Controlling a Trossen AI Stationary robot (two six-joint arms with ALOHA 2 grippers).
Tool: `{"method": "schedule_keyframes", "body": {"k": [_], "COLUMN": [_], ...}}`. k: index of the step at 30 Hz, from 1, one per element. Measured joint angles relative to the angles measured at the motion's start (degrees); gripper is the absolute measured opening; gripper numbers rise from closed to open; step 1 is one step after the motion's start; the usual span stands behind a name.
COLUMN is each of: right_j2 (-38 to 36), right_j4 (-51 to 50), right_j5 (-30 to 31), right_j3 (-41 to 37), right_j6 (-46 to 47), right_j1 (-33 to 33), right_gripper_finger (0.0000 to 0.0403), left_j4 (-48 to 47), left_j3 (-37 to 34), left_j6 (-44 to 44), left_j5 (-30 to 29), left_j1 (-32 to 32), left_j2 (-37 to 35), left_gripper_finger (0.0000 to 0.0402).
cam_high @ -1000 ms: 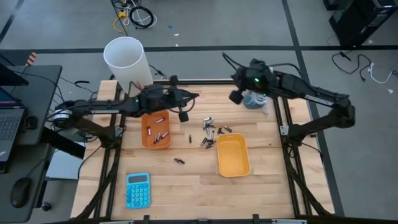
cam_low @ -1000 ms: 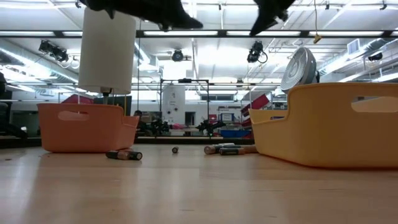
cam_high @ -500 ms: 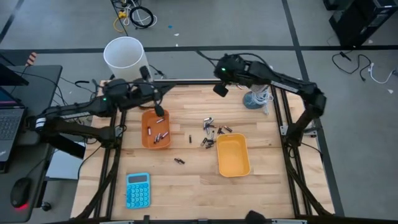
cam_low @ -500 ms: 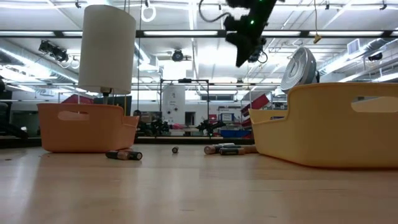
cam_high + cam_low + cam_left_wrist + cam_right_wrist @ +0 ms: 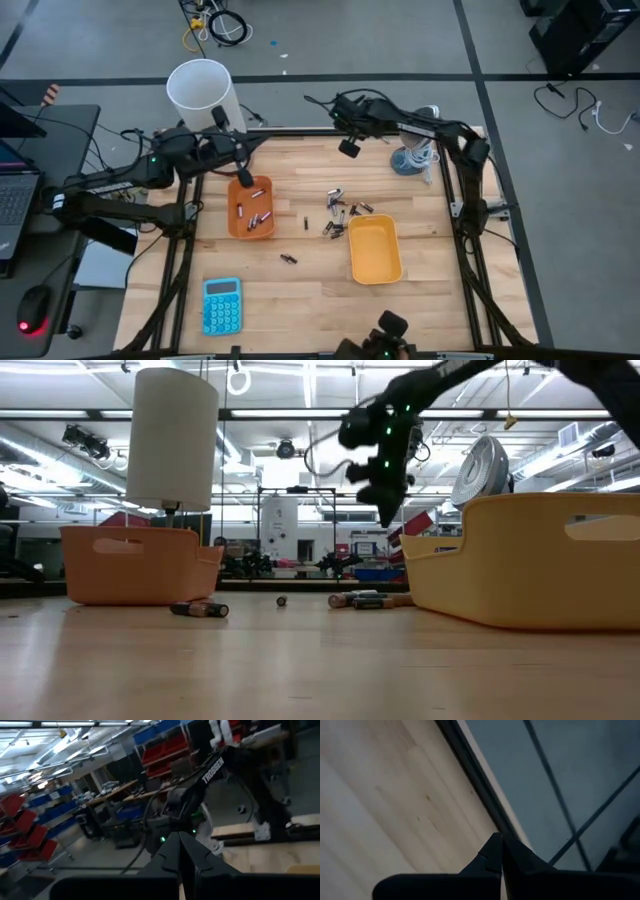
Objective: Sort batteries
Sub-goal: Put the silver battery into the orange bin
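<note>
Both arms have pulled back to the far edge of the tabletop, jaws closed and empty, so the right gripper should open before descending over the loose batteries beside the yellow tray.

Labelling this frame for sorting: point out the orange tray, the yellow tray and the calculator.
orange tray (image 5: 234, 206): high view, left rim.
yellow tray (image 5: 374, 250): high view, bare floor.
calculator (image 5: 221, 305): high view, keypad middle.

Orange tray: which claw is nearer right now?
Left. The left claw hangs shut at the orange tray's far end; the right claw, also shut, sits near the table's far edge, well off to the tray's side.
</note>
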Motion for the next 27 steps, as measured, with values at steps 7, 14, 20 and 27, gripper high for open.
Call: {"method": "schedule_keyframes", "body": {"k": [7,14,20,27], "right_j2": [5.4,9.7,10.9,10.4], "right_j4": [-1.3,-3.5,-5.2,-7.5], "right_j5": [1.7,2.5,7.0,7.1], "right_j3": [0.0,0.0,0.0,0.0], "right_j6": [7.4,8.7,8.7,7.8], "right_j1": [-0.9,-1.6,-3.5,-7.0], "right_gripper_finger": [0.0,0.0,0.0,0.0], "left_j4": [-2.5,-2.6,-3.3,-3.9], "left_j3": [0.0,0.0,0.0,0.0], "left_j6": [0.8,0.8,0.8,0.8], "left_j5": [-2.9,-3.0,-3.0,-3.2], "left_j1": [0.0,0.0,0.0,0.0], "left_j2": [0.0,0.0,0.0,0.0], "left_gripper_finger": [0.0,0.0,0.0,0.0]}}
